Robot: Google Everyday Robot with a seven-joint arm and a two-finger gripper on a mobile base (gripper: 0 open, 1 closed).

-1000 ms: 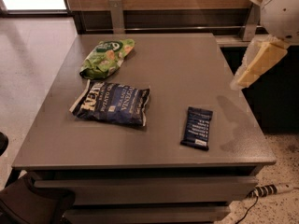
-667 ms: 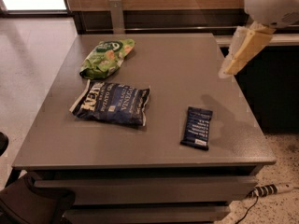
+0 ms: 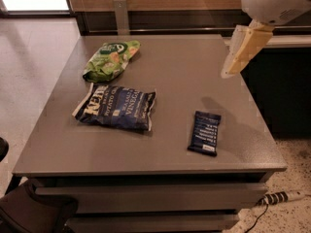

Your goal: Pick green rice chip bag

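Near edge, floor lvl: white power strip [image 3: 286,196] w/ cable at bottom R, beside the grey table [image 3: 180,76].

Tabletop, front to back:
- small dark blue bar packet [image 3: 205,132], front R, lying flat, well apart from the rest.
- dark blue potato chip bag [image 3: 116,107], L of centre, flat, white lettering up. Not the target.
- green rice chip bag [image 3: 112,58], back L part of table, just behind the blue chip bag. Gap btwn them looks narrow; can't tell if edges touch. Lies flat, crinkled, round logo up. Nothing on top of it, approach from above unobstructed.

Gripper [image 3: 237,57]: up in the air over the table's back R edge, tan piece angled down and inward, hanging from the white arm [image 3: 272,1] at top R. Casts a shadow on the tabletop near the bar packet. Well apart from every item, holds nothing. Fingers apart.

Progress (judgement): early, reach phase only. No contact w/ target, bag not lifted. Left to do: cross the table to the far L side, line up over the green bag, descend, close on it, lift. Watch for: the blue chip bag sits close alongside, so a low or short approach might snag it instead.
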